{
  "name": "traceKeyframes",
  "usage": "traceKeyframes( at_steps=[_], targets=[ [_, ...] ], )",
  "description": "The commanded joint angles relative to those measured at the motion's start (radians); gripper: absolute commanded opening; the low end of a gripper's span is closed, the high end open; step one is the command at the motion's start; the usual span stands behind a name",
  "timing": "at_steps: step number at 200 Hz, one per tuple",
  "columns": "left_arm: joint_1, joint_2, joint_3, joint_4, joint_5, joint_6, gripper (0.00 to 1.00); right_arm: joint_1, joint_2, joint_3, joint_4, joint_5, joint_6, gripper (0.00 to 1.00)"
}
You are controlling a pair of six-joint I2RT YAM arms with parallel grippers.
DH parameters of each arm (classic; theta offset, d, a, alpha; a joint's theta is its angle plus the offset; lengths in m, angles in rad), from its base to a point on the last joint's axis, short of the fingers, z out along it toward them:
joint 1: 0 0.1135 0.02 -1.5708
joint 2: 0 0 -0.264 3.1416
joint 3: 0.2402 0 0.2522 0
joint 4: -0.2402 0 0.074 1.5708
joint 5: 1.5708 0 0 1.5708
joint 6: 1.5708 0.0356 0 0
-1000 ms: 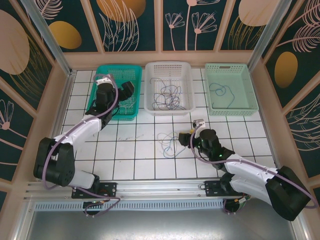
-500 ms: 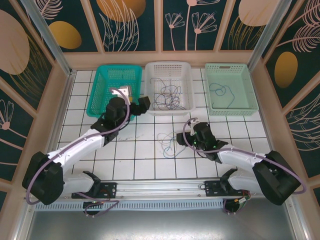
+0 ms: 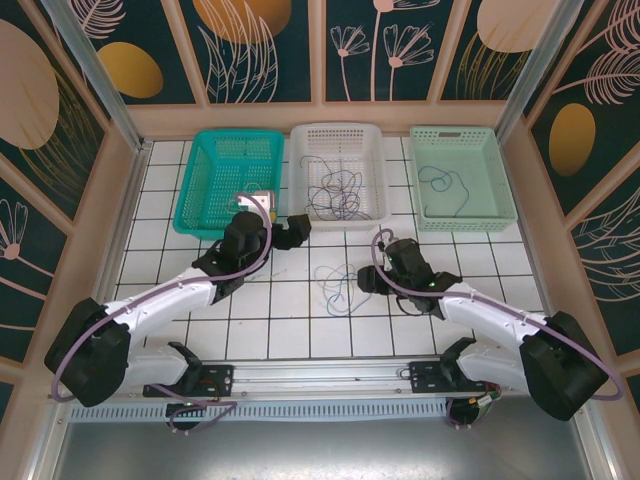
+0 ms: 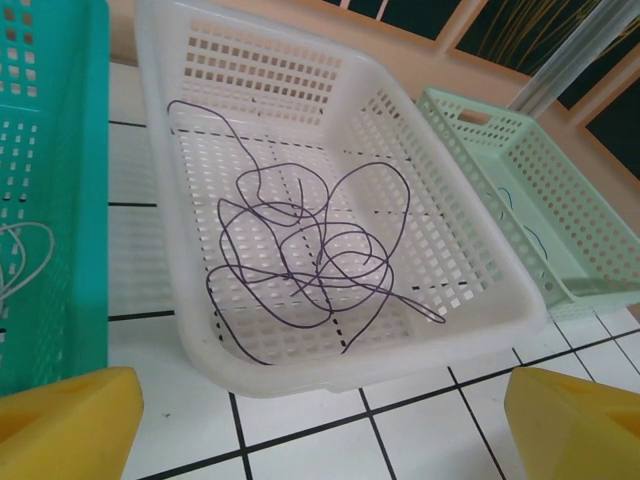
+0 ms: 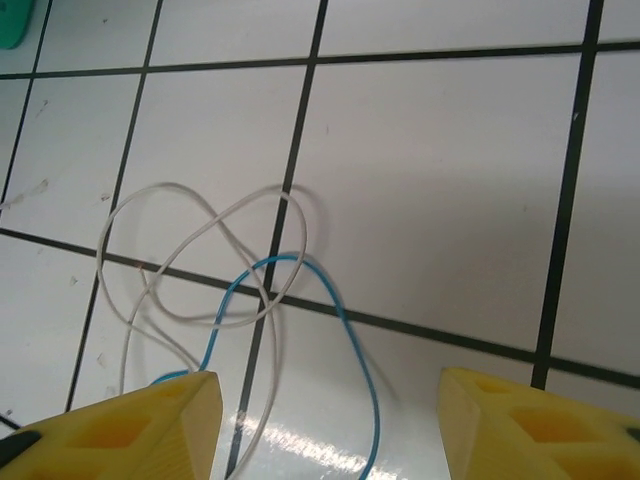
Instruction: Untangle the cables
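Cables (image 5: 270,261): thin white and blue strands, loosely looped, crossed. Left end effector (image 4: 320,425) apart; right end effector (image 5: 330,420) apart.

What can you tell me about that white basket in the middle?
The white basket looks like moulded plastic: rectangular, rounded corners, floor and sloping walls pierced with small holes. It sits upright on the tiled table, between a teal basket and a pale green basket. A loose tangle of thin dark purple wire lies on its floor. The left gripper hovers open just in front, not touching it.
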Motion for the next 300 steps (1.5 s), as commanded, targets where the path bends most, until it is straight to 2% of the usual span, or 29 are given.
traceKeyframes(
  at_steps=[1,36,65,110,169,218,240,264,279,300],
  targets=[
    [-0.02,0.019,0.007,0.049,-0.009,-0.003,0.94,-0.005,-0.01,0.02,-0.112,-0.083,0.077,0.6],
    [-0.037,0.022,0.005,0.059,-0.008,0.0,0.94,-0.004,0.041,0.029,-0.133,-0.15,0.114,0.59],
    [-0.039,0.02,-0.007,0.076,-0.002,-0.001,0.95,0.001,0.115,0.05,-0.168,-0.16,0.113,0.58],
    [-0.04,0.019,-0.025,0.089,-0.003,-0.007,0.95,0.006,0.192,0.059,-0.117,-0.164,0.115,0.55],
    [-0.04,-0.002,-0.038,0.089,-0.02,-0.012,0.95,0.018,0.248,0.104,-0.163,-0.089,0.086,0.38],
    [-0.039,-0.016,-0.043,0.083,-0.025,-0.016,0.95,0.068,0.332,0.171,-0.216,-0.02,0.064,0.33],
    [-0.04,-0.027,-0.05,0.083,-0.026,-0.02,0.95,0.078,0.349,0.185,-0.225,0.004,0.061,0.18],
    [-0.04,-0.042,-0.059,0.079,-0.032,-0.021,0.96,0.076,0.325,0.187,-0.24,0.031,0.058,0.1],
    [-0.039,-0.048,-0.062,0.078,-0.034,-0.021,0.95,0.075,0.3,0.188,-0.253,0.057,0.056,0.0],
    [-0.04,-0.049,-0.059,0.07,-0.031,-0.017,0.95,0.069,0.248,0.196,-0.28,0.107,0.046,0.0]
  ],
)
